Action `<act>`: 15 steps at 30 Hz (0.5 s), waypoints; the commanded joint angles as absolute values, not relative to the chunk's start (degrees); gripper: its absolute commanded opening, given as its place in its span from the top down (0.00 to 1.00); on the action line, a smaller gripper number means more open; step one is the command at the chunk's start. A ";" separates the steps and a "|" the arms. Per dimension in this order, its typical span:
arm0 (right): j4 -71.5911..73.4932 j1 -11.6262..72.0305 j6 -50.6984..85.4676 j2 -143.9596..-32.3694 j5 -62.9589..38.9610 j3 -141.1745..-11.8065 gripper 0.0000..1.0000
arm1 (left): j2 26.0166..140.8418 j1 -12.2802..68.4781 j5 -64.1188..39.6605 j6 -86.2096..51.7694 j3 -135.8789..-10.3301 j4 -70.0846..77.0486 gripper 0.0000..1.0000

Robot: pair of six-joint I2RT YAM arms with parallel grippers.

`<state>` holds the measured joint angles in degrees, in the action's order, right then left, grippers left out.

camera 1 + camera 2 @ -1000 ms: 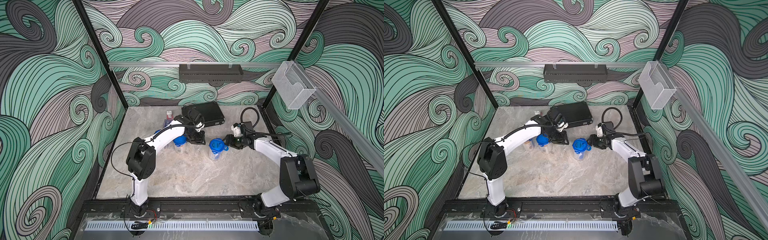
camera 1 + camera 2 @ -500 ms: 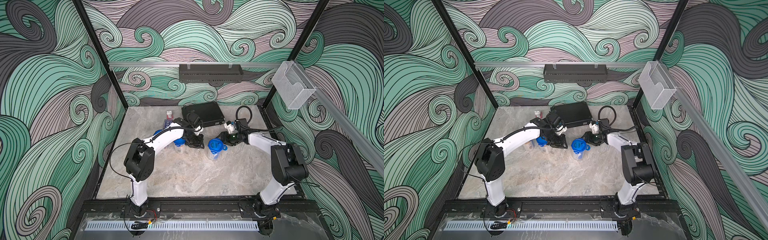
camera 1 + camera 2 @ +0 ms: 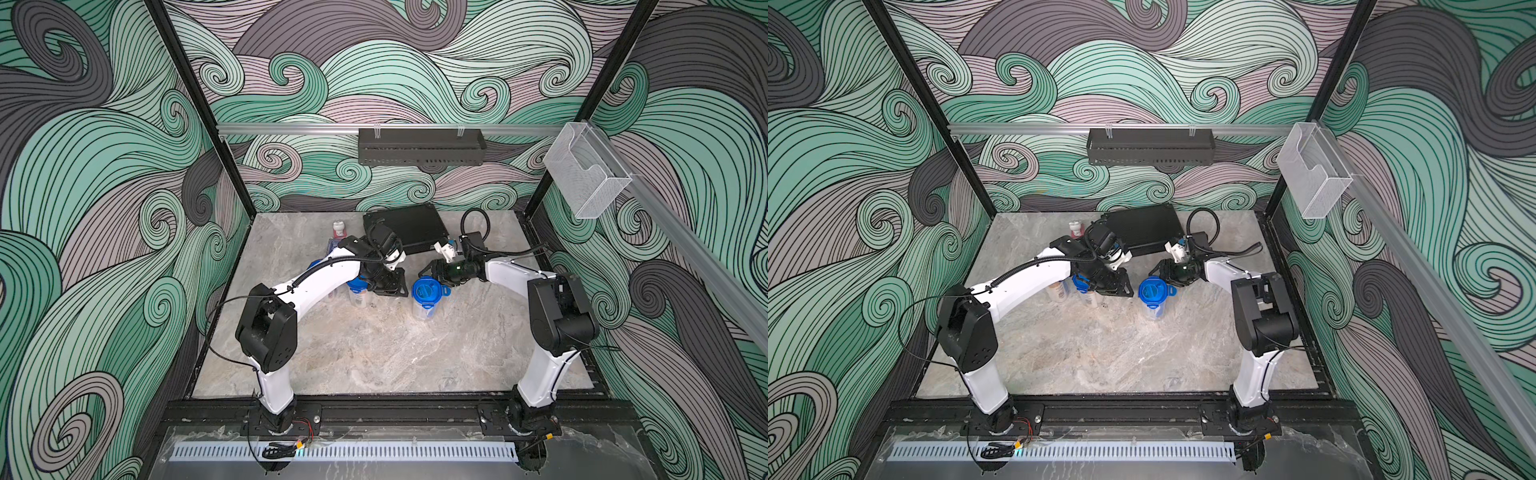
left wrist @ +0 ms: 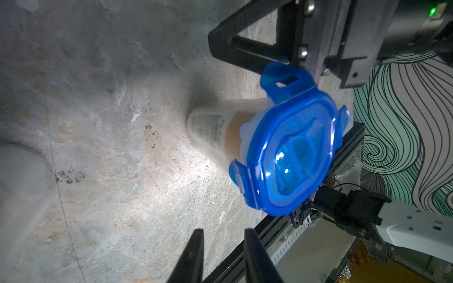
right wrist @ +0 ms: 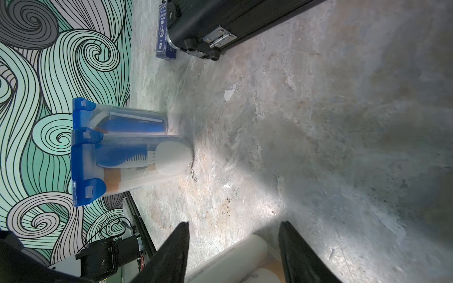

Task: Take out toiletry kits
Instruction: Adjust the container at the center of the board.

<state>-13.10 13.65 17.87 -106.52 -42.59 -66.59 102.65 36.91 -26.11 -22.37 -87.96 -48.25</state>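
Toiletry kit under work: clear plastic tumbler with round blue clip-tab lid (image 4: 286, 156), upright on the grey marbled tabletop (image 3: 374, 353), just ahead of the left claw (image 4: 223, 247) and straddled by the right claw (image 5: 234, 240). Two more blue-lidded clear tumblers (image 5: 127, 156) stand touching each other, well ahead of the right claw and close beside the left claw.

Left claw: narrow gap, empty. Right claw: fingers apart around the tumbler's wall. We see a strip of table beside one finger, so we judge no firm grip. One clip tab (image 4: 282, 78) stands raised at a right-claw finger.

Risks, as we judge them: the tumbler is tall and likely light, so prying the lid with its body unheld would tip or drag it. The claws face each other closely, so any advance risks finger-on-finger contact. A sideways left-claw swing would topple the paired tumblers.

Room: bare table lies wide behind both claws. Beyond them, the black ribbed briefcase (image 3: 405, 226) and dark-blue card box (image 5: 166, 34) close the way.
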 commanded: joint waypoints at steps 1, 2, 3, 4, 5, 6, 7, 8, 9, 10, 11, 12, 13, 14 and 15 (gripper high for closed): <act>-14.60 13.70 15.97 -107.36 -42.52 -68.52 0.37 | 100.17 37.09 -26.56 -21.01 -87.79 -49.59 0.70; -15.03 13.56 15.59 -107.40 -41.69 -68.87 0.36 | 99.77 37.09 -26.48 -20.58 -88.11 -49.85 0.70; -15.96 13.33 15.43 -107.36 -39.98 -69.20 0.35 | 99.40 37.13 -26.37 -20.05 -88.67 -50.33 0.70; -16.87 12.89 15.74 -107.25 -38.06 -69.42 0.33 | 99.22 37.09 -26.03 -19.50 -89.62 -50.89 0.70; -17.10 12.27 16.38 -106.95 -36.39 -69.24 0.32 | 99.13 37.09 -25.93 -18.83 -90.49 -51.34 0.70; -17.05 11.11 17.50 -106.49 -34.69 -68.74 0.32 | 99.21 37.07 -26.15 -18.21 -91.69 -51.66 0.70; -17.05 9.83 18.83 -105.75 -32.81 -67.97 0.31 | 99.43 37.09 -26.92 -17.73 -92.75 -51.69 0.70; -16.97 8.76 19.53 -104.90 -31.45 -67.15 0.31 | 99.66 37.09 -28.00 -17.52 -93.57 -51.17 0.70; -16.66 7.58 19.90 -103.63 -30.09 -66.05 0.30 | 100.06 37.09 -29.56 -17.63 -94.24 -49.79 0.71; -16.64 6.61 20.23 -102.16 -28.67 -64.95 0.30 | 100.54 37.09 -31.60 -18.20 -94.71 -47.83 0.72; -16.49 5.93 20.57 -100.79 -27.64 -63.93 0.30 | 101.07 37.09 -33.44 -19.32 -95.06 -45.75 0.72; -16.35 5.36 20.84 -99.16 -26.88 -62.82 0.30 | 101.98 37.09 -36.26 -20.50 -95.58 -43.18 0.73; -16.28 5.06 21.16 -97.43 -26.24 -61.74 0.30 | 102.92 37.09 -39.63 -21.89 -96.11 -40.29 0.74; -15.99 4.99 21.35 -96.12 -25.63 -60.63 0.30 | 103.95 37.06 -42.58 -23.26 -96.32 -37.05 0.74; -15.39 4.93 21.66 -94.51 -25.32 -59.33 0.30 | 105.38 37.08 -45.38 -25.00 -96.55 -34.08 0.74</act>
